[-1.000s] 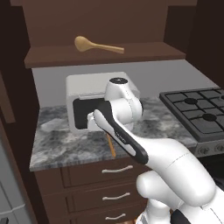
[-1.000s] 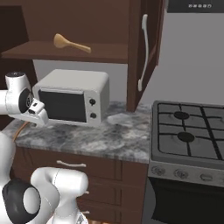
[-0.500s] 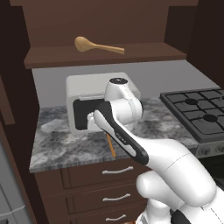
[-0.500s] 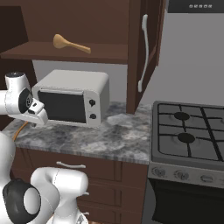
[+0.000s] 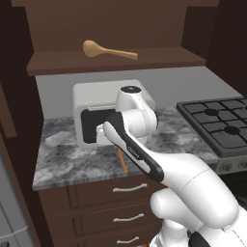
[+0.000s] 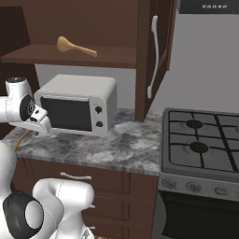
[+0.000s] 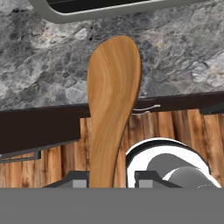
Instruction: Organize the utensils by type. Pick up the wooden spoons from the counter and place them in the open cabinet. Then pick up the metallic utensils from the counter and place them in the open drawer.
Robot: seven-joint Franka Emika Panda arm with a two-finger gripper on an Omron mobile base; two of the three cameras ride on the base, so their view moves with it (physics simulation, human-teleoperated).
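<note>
My gripper is shut on the handle of a wooden spoon, whose oval bowl points back over the marbled counter. From the left base view, the held spoon's handle hangs below my hand in front of the microwave. In the right base view it shows as an orange sliver at the far left. Another wooden spoon lies on the shelf of the open cabinet. The metallic utensils and the open drawer are out of view.
A white microwave stands on the counter right behind my hand. The cabinet door hangs open beside it. A black gas stovetop lies to the right. Closed drawers sit under the counter.
</note>
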